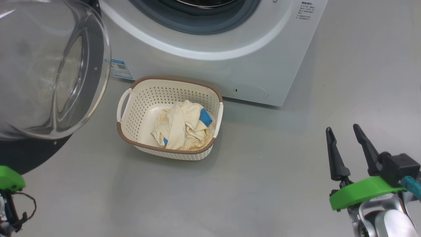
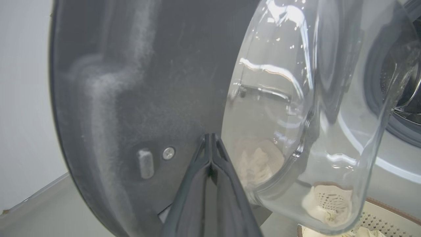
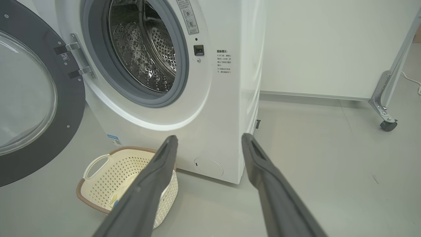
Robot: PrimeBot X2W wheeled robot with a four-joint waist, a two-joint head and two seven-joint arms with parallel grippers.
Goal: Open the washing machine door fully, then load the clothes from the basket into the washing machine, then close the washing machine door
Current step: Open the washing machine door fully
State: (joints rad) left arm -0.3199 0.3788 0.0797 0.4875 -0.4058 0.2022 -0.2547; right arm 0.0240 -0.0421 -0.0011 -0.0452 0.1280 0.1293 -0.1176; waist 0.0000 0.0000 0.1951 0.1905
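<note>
Left gripper [image 2: 210, 138] closed, empty, tips at the door's [image 2: 131, 98] inner face beside the glass bowl [image 2: 296, 115]; can't tell if touching. Right gripper [image 1: 343, 131] open, empty, near right, well apart from the basket [image 1: 174, 80]. The basket sits on the floor in front of the washer [image 1: 263, 65], clothes [image 1: 184, 126] bunched toward its right side.

Risks:
- Door may be short of fully open. The bowl overhangs just left of the basket, so a reaching arm could clip it.
- Loose bundle: a partial pinch could drop a piece on the floor.
</note>
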